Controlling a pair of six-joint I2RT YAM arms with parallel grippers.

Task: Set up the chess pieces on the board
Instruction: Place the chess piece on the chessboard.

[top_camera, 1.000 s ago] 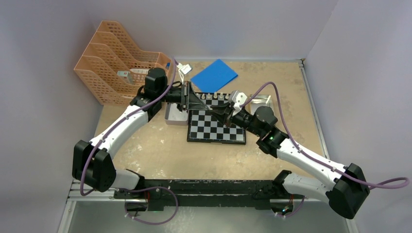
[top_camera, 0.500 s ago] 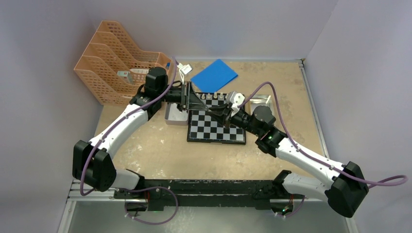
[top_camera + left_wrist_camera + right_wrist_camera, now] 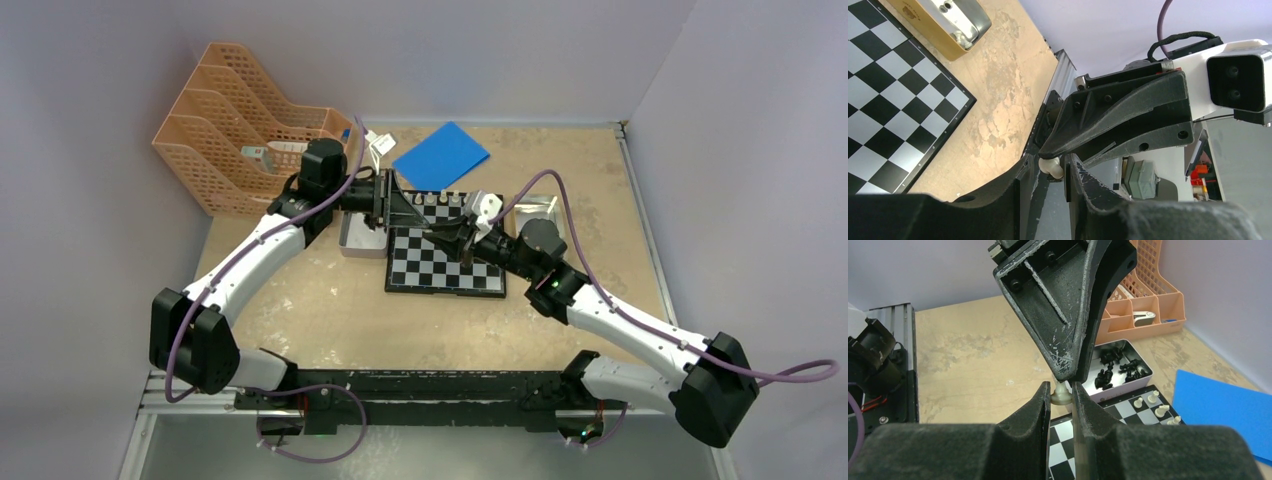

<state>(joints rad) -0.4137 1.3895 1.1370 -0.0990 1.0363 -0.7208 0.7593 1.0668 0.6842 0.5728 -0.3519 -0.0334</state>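
Observation:
A cream-white chess piece (image 3: 1061, 395) hangs in the air over the board's (image 3: 440, 262) far left part, between both grippers. My left gripper (image 3: 1048, 167) is closing around its head; the piece (image 3: 1052, 167) shows between those fingers. My right gripper (image 3: 1061, 390) meets it from the opposite side, its fingers touching both sides of the round base. In the top view the two grippers (image 3: 425, 222) (image 3: 437, 233) meet tip to tip and hide the piece. Several white pieces (image 3: 1149, 400) stand along the board's far row. Black pieces (image 3: 1118, 365) lie in a tin.
The tin (image 3: 357, 240) sits against the board's left edge. A second tin (image 3: 540, 208) lies right of the board. A blue sheet (image 3: 441, 154) lies behind the board. An orange file rack (image 3: 230, 110) stands at the far left.
My right gripper has stayed beside my left gripper, closed around the piece's base. The left arm has stayed still.

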